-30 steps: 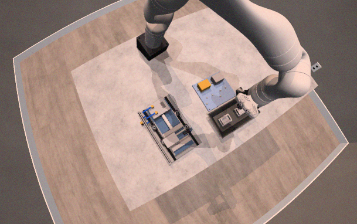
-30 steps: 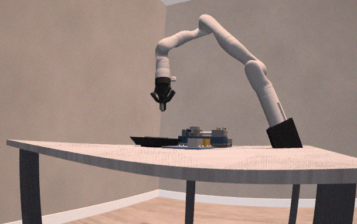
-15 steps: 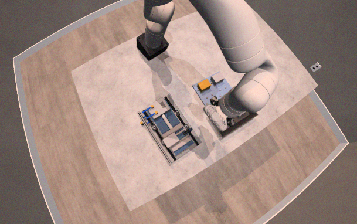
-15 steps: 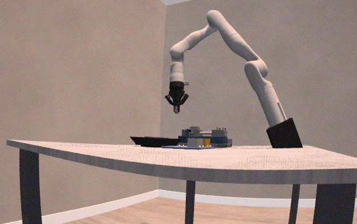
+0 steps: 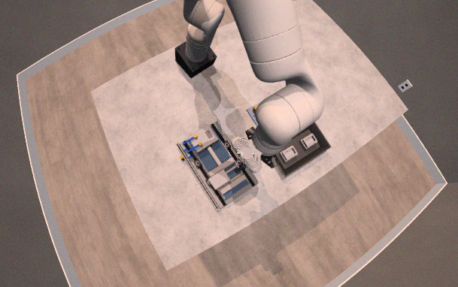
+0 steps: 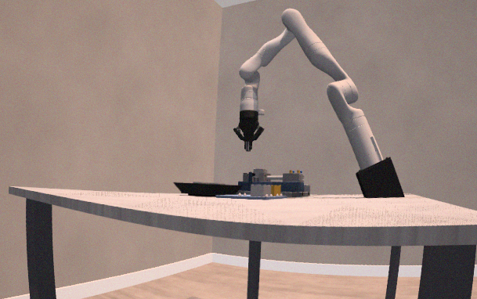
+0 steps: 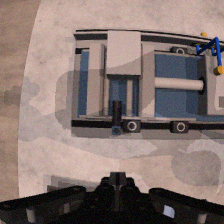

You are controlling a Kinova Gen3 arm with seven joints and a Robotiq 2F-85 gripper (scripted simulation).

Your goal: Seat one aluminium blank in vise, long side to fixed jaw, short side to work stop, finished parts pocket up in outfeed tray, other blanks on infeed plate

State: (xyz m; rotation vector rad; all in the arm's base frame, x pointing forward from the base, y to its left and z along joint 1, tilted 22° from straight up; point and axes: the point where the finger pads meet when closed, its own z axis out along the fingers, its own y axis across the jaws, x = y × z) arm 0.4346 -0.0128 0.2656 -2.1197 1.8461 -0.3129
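Tabletop (image 6: 207,219) first: found pale and mottled, carried on dark legs, with beige walls behind.

Nearest the exterior camera, noted the blue infeed plate (image 6: 247,196) lying flat on the top. Recorded two blocks on it, side by side: one aluminium blank (image 6: 260,190), grey, and one brass blank (image 6: 276,190), orange. From the top view, could see only a corner of this plate, as the arm's elbow covered the rest.

Just behind, logged the vise (image 6: 286,181), with blue hoses (image 7: 210,47) and orange fittings at one end. Through the wrist camera, looked straight down on its narrow opening – saw a grey block over part of both low bars (image 7: 129,92), and the work stop (image 7: 116,112), a short dark rod, at the end of the opening towards the bottom of that picture.

Beside the vise and the plate, noted the dark outfeed tray (image 5: 321,140). Counted two finished parts (image 5: 288,152) inside, lying flat on the floor of the tray, apart from each other, pockets upward.

Above all this, found the gripper (image 6: 248,148) hanging well clear of the fixtures, pointed straight down, over the vise by the wrist view. Fingers clenched fully together – nothing between them.

Farthest back, recorded the arm's black pedestal (image 6: 393,188) on the table's far side, the white links rising from it in a high arch.
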